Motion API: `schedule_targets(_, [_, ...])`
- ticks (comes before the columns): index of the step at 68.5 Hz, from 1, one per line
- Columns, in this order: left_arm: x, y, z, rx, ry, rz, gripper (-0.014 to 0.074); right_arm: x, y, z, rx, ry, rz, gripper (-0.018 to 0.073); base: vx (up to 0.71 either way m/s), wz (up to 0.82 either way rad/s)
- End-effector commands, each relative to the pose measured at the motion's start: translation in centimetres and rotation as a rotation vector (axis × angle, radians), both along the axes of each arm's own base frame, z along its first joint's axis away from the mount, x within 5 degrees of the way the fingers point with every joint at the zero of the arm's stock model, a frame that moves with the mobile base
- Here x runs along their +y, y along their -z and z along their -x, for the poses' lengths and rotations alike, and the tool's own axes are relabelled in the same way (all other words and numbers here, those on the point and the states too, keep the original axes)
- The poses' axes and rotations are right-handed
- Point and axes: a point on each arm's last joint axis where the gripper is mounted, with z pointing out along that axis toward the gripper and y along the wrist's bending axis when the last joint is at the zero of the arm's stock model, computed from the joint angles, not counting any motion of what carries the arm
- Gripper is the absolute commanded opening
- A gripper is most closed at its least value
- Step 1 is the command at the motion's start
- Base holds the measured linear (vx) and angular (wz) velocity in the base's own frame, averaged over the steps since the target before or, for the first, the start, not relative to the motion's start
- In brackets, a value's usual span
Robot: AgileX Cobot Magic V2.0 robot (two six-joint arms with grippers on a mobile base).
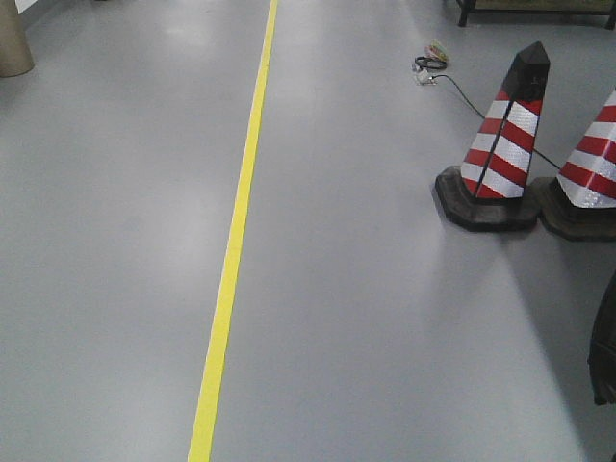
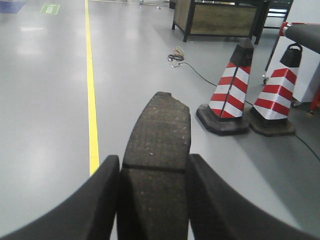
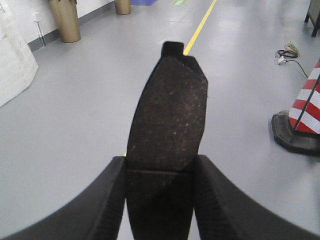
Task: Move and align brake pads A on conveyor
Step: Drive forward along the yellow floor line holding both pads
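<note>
Left wrist view: one brake pad [image 2: 157, 165] is sitting between the two dark fingers [image 2: 87, 205] of the left gripper [image 2: 154, 200], which are pinching it by its long edges. The pad is projecting forward past the fingertips, friction face up, centre groove crossing it right at the fingertips. It is being held in the air above the grey floor [image 2: 45, 100].

Right wrist view: a second brake pad [image 3: 167, 125] is being pinched the same way in the right gripper [image 3: 160, 200], a finger [image 3: 95, 205] pressing against each side. Its far end is showing a small notched tab of backing plate; its groove is lying level with the fingertips.

The conveyor is barely showing: only a dark roller end with red trim [image 2: 302, 35] at the upper right of the left wrist view.

Writing: a green floor marking [image 2: 50, 8] is visible, its text too small to read.

Surroundings: a yellow floor line [image 1: 236, 231], two red-and-white striped cones [image 1: 500, 144] standing side by side, a loose cable [image 1: 428, 65], and a wooden-panelled cabinet [image 2: 220, 19] whose contents are not visible.
</note>
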Motion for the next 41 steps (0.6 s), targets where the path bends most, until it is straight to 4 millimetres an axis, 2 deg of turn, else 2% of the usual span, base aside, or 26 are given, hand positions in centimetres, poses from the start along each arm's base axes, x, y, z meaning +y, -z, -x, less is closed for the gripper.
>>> schedule_targets(1, [-0.09, -1.78, -0.09, -0.113, 0.009, 0.030, 0.0101, 0.19, -1.83, -0.13, -0.117, -0.021, -0.015, 0.0043, 0.56, 0.01])
schedule_targets(41, [-0.11, -1.76, -0.14, -0.111, 0.009, 0.030, 0.0101, 0.19, -1.68, -0.15, -0.111, -0.020, -0.013, 0.0043, 0.54, 0.00])
